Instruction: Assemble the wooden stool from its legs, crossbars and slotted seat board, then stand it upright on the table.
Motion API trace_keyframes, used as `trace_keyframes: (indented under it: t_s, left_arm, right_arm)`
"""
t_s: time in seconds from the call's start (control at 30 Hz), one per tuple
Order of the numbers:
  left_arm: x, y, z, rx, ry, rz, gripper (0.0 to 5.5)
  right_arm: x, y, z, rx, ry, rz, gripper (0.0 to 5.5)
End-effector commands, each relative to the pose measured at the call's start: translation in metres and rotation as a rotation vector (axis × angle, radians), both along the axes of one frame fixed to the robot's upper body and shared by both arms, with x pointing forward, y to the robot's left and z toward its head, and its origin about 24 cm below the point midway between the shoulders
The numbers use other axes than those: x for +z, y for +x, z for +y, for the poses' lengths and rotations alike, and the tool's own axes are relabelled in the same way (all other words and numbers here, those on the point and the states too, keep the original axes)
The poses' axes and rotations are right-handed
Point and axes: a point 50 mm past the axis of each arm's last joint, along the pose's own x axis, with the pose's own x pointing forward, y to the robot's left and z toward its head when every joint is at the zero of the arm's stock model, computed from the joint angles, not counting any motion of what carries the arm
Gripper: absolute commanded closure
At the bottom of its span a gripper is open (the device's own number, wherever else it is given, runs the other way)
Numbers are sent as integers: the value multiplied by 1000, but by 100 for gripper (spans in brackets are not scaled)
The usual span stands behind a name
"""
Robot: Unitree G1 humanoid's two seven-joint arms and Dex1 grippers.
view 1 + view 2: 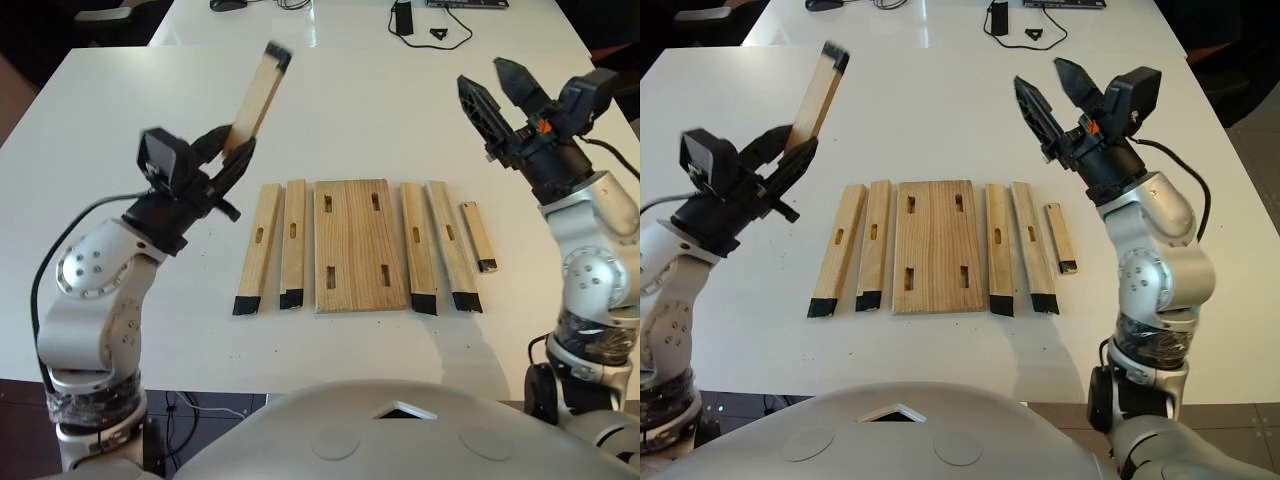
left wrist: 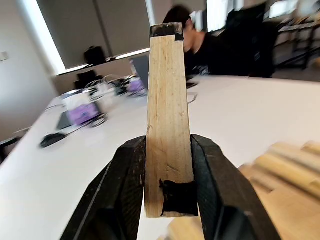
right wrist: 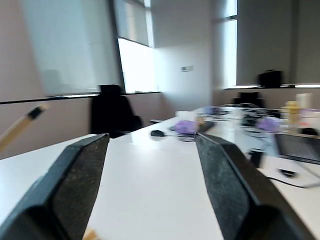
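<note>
The left gripper [image 1: 232,148] is raised above the left side of the white worktop [image 1: 120,90], its two black fingers clamped on the lower end of a light wooden crossbar with black-capped ends [image 1: 258,95]. The crossbar is off the surface and slants up and away from the robot, so its free end is the highest point.

The other parts lie flat in a row near the middle of the worktop, side by side, with narrow gaps between them. First comes a long light wooden leg with one slot and a black near end, the outer left leg [image 1: 258,248]. Just beside it is its twin, the inner left leg [image 1: 293,242]. Next is the rectangular pale wooden seat board [image 1: 350,245], which has four slots cut through it. To its right lie the inner right leg [image 1: 418,247] and the outer right leg [image 1: 453,245], both with a slot and a black tip. Last in the row is a short wooden crossbar with a dark near end [image 1: 479,237].

The right gripper [image 1: 484,75] hangs in the air above the right side, well apart from the row, its fingers spread wide with nothing between them.
</note>
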Motion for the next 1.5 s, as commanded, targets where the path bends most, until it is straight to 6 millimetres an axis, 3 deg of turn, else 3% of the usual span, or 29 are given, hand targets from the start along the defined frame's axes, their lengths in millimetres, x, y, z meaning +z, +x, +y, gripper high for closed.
trace_keyframes:
  t_s: [0.03,0.13,0.33,0.57,1.0,1.23,1.4,1.5]
  left_arm:
    - [40,-2,-29,-458,-191,8,421]
    - [50,-5,-39,-616,-263,36,421]
    - [50,-15,-54,-789,-198,105,421]
    - [46,-11,-55,-775,-153,120,421]
    - [28,-9,-57,-700,-49,117,421]
    - [34,-2,-54,-652,-77,117,421]
    - [27,-4,-57,-653,-70,146,318]
    - [20,-6,-58,-637,-43,162,301]
  right_arm:
    - [46,-18,13,585,47,-16,236]
    - [55,-15,19,709,55,0,236]
    - [66,-20,30,852,37,-14,236]
    - [69,-24,36,865,15,-45,236]
    - [54,-22,30,827,-138,-28,415]
    - [46,-21,23,820,-245,-25,420]
    - [50,-7,20,740,-233,-48,420]
    - [51,5,12,662,-273,-61,420]
